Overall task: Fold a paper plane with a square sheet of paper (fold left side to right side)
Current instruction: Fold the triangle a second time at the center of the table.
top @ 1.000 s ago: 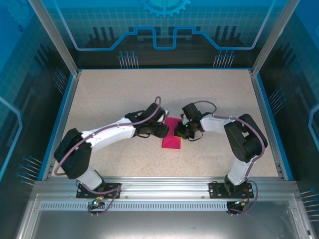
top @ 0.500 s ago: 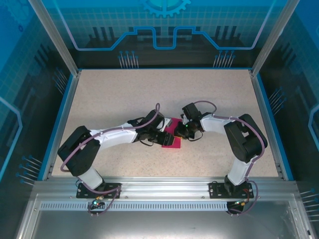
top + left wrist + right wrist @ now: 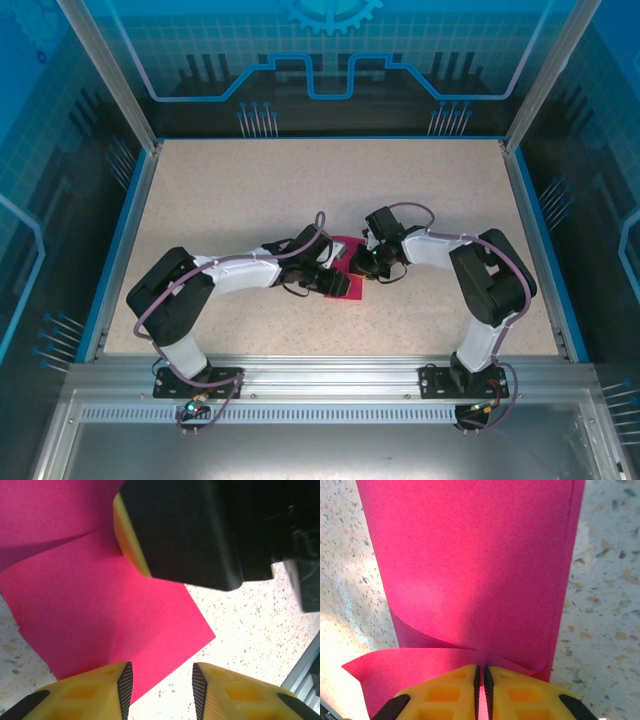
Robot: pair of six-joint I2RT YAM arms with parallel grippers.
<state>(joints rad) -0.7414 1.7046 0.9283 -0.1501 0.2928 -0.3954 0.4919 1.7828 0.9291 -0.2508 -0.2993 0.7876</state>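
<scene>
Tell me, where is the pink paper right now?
The pink paper lies mid-table in the top view, between the two arms: the left gripper open over its corner, the right gripper shut on its edge.

Sheet of paper (image 3: pixel 347 287) on table (image 3: pixel 250 190), between left gripper (image 3: pixel 328 280) and right gripper (image 3: pixel 362 266).

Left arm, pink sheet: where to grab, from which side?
Probably the free corner of the square sheet of paper, approached from the bare table side. That edge lies between the fingers of the open left gripper, while the shut right gripper sits about midway along the sheet. It lies flat, so slide one finger under.
</scene>
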